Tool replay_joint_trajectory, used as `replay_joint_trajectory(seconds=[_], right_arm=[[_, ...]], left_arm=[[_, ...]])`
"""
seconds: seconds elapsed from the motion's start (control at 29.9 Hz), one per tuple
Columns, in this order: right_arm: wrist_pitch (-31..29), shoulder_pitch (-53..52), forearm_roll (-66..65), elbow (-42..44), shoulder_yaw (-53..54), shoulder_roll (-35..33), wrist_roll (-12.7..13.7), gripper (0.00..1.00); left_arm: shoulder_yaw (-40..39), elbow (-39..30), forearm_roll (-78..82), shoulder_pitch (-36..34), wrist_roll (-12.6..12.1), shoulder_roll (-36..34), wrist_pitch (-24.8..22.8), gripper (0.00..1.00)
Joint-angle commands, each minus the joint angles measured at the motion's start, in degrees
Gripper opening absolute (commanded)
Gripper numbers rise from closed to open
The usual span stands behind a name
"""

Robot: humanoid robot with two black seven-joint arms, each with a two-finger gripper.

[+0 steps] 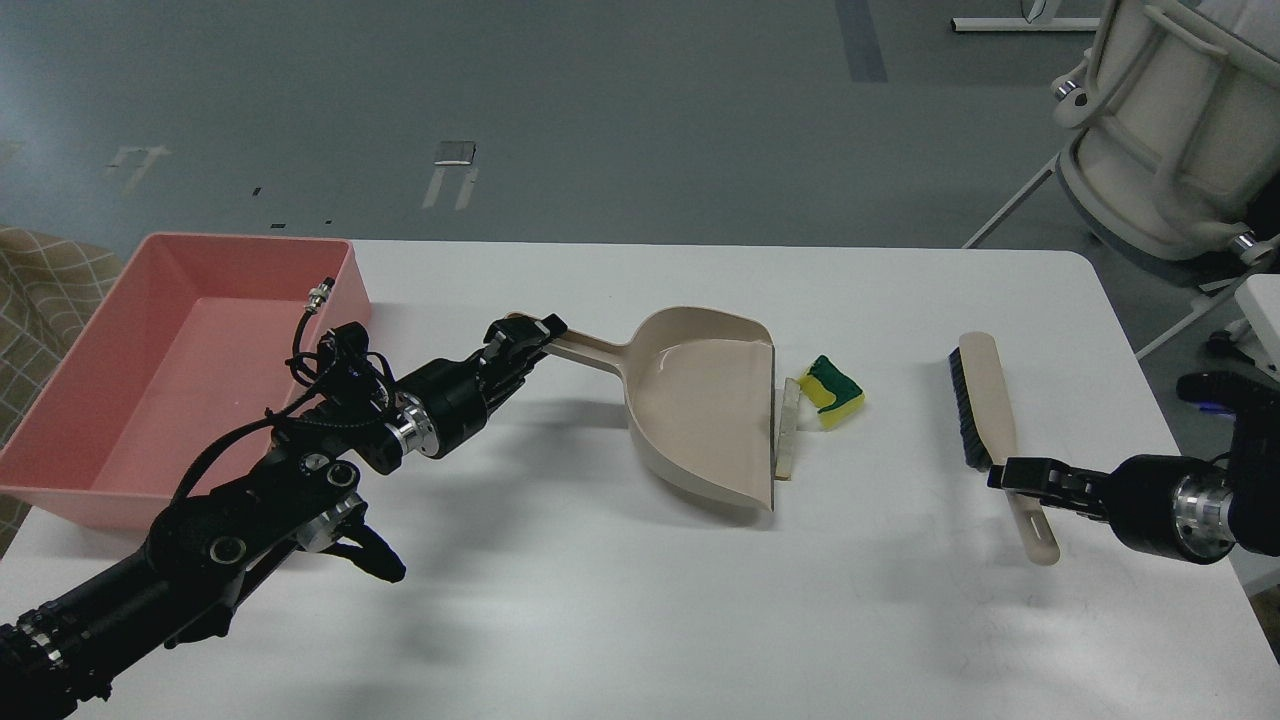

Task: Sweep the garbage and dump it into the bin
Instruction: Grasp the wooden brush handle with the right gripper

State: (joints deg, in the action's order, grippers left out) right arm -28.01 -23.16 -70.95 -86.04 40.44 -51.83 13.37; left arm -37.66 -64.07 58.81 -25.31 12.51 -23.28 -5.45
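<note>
The yellow and green sponge (835, 390) lies on the white table (620, 610) just right of the beige dustpan's (700, 410) open mouth. The bread slice (790, 432) stands on edge against the dustpan's lip. My left gripper (522, 337) is shut on the end of the dustpan's handle. The pink bin (180, 380) sits at the table's far left and looks empty. The beige brush (982, 400) lies to the right, bristles facing left. My right gripper (1012, 474) is at the brush's handle; its fingers look dark and cannot be told apart.
A white chair-like frame (1170, 120) stands off the table's far right corner. Patterned fabric (40, 290) lies left of the bin. The table's right edge runs close to my right arm.
</note>
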Motion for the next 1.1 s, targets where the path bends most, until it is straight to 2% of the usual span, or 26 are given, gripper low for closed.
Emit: replay_joint_trajectory(seconds=[0.0, 0.13, 0.17, 0.2, 0.23, 0.33, 0.37, 0.67, 0.77, 1.07], right_arm=[[0.01, -0.04, -0.16, 1.22, 0.08, 1.38, 0.08, 0.61], [0.01, 0.05, -0.07, 1.57, 0.08, 1.56, -0.01, 0.61], [0.01, 0.05, -0.07, 1.57, 0.08, 1.56, -0.01, 0.58], [0.01, 0.05, -0.16, 1.57, 0.08, 1.56, 0.08, 0.51], [0.01, 0.05, -0.16, 1.66, 0.08, 1.47, 0.08, 0.36], [0.01, -0.13, -0.16, 1.49, 0.08, 1.21, 1.04, 0.15], [0.01, -0.13, -0.16, 1.4, 0.08, 1.21, 1.22, 0.13], [0.01, -0.39, 0.02, 1.05, 0.17, 1.12, 1.4, 0.12], [0.01, -0.48, -0.07, 1.22, 0.17, 1.29, 1.4, 0.0], [0.01, -0.83, 0.46, 1.49, 0.43, 1.47, 1.05, 0.0]], left_arm=[[-0.04, -0.09, 0.08, 0.0, -0.12, 0.17, 0.0, 0.0], [-0.04, -0.09, 0.08, -0.09, -0.12, 0.08, 0.0, 0.0], [0.05, 0.0, 0.08, -0.09, -0.12, -0.01, 0.0, 0.0], [0.05, 0.0, 0.08, -0.09, -0.12, -0.01, 0.0, 0.0], [0.05, -0.09, 0.08, -0.09, -0.12, -0.1, 0.0, 0.0], [-0.04, -0.09, -0.01, -0.09, -0.12, -0.19, 0.0, 0.0], [-0.04, -0.09, -0.01, -0.09, -0.03, -0.27, 0.0, 0.0], [-0.04, -0.18, -0.01, -0.09, -0.03, -0.45, 0.0, 0.0], [-0.04, -0.27, -0.01, -0.09, -0.03, -0.45, 0.0, 0.0], [-0.04, -0.27, -0.01, -0.09, -0.12, -0.19, 0.0, 0.0]])
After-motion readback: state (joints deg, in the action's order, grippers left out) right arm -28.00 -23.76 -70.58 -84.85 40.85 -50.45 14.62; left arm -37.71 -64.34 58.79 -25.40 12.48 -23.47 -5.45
